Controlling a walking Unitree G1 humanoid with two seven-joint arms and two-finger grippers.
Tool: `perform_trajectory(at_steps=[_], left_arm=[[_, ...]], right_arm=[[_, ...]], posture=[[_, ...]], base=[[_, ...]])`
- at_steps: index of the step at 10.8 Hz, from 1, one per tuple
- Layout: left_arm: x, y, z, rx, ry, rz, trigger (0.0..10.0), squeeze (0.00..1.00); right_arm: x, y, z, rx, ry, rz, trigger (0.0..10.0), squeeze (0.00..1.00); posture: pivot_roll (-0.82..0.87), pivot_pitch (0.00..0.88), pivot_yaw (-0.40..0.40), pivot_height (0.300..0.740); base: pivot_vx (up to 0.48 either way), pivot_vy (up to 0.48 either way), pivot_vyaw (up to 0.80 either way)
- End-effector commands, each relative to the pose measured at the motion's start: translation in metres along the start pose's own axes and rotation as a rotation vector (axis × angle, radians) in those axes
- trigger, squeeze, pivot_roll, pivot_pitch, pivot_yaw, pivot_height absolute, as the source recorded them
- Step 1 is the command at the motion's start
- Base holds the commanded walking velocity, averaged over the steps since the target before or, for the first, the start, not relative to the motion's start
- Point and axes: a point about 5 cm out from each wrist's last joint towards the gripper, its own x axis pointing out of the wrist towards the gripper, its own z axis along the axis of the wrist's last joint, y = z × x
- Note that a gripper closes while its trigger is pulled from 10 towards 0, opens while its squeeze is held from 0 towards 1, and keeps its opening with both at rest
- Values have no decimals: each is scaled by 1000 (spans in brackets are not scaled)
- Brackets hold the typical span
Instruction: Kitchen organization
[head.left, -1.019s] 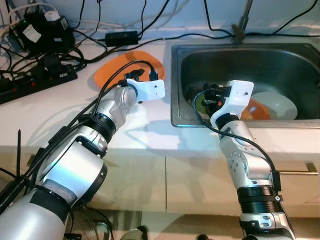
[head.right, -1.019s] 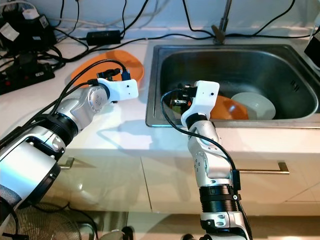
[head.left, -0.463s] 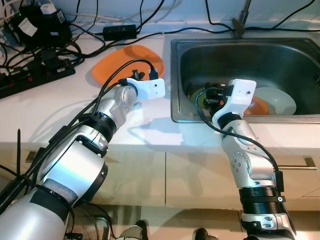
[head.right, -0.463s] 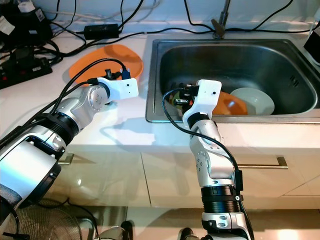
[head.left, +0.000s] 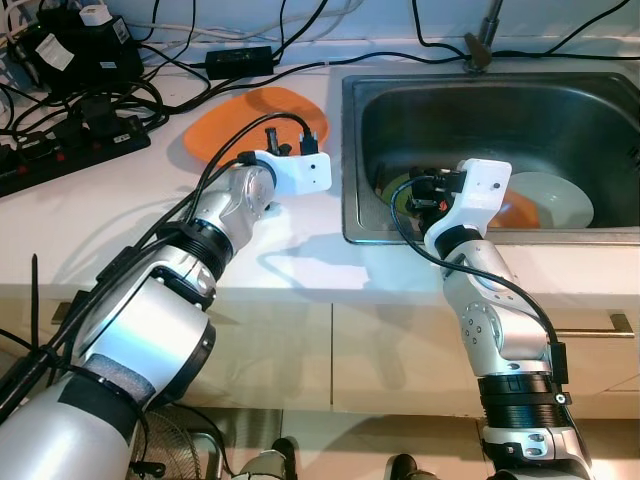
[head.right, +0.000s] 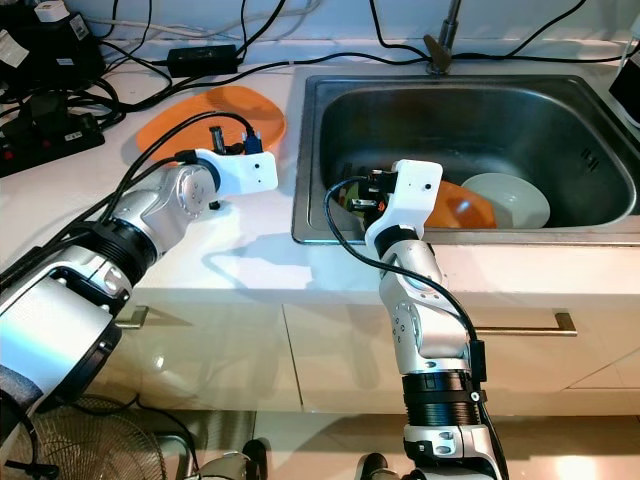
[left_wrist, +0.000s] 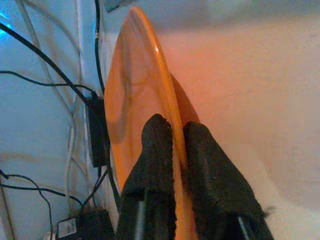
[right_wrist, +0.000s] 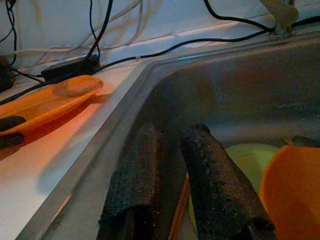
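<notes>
An orange plate (head.left: 250, 115) lies on the white counter left of the sink (head.left: 349, 150). My left gripper (left_wrist: 172, 131) is shut on its near rim, and the plate's edge runs between the two fingers. In the right wrist view the plate (right_wrist: 47, 102) stands slightly tilted off the counter. My right gripper (right_wrist: 170, 137) hangs inside the sink at its left side, with a narrow gap between the fingers and nothing held. In the sink are a yellow-green plate (head.left: 400, 205), an orange bowl (head.left: 517, 213) and a white bowl (head.left: 550, 198).
A black power strip (head.left: 70, 155), plugs and tangled cables crowd the back left of the counter. A black adapter (head.left: 240, 61) lies behind the plate. The faucet base (head.left: 478, 52) stands behind the sink. Cabinet fronts with a handle (head.left: 612, 324) are below.
The camera has shifted slightly. My left wrist has edged a little toward the back of the counter with the plate rim still in it. The right arm has stayed put.
</notes>
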Motion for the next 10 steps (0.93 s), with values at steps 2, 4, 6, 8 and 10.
perform_trajectory(at_steps=[2, 4, 6, 8, 10], left_arm=[[1, -40, -10, 35, 31, -103, 0, 0], [1, -41, -10, 55, 22, -90, 0, 0], [1, -32, -7, 85, -2, -18, 0, 0], [-1, -22, 0, 118, -58, 85, 0, 0], [-6, -22, 4, 113, -120, 208, 10000, 0]], right_arm=[[0, 2, -1, 0, 6, 2, 10000, 0], [3, 3, -2, 1, 7, 8, 10000, 0], [6, 6, -3, 2, 6, 17, 10000, 0], [8, 3, -1, -2, -1, 15, 10000, 0], [13, 1, -2, -10, 0, 14, 10000, 0]], posture=[[132, 196, 55, 740], [142, 179, 52, 740], [150, 163, 47, 740], [154, 158, 44, 740], [168, 135, 35, 740]], base=[[0, 0, 0], [0, 0, 0], [0, 0, 0], [0, 0, 0], [0, 0, 0]])
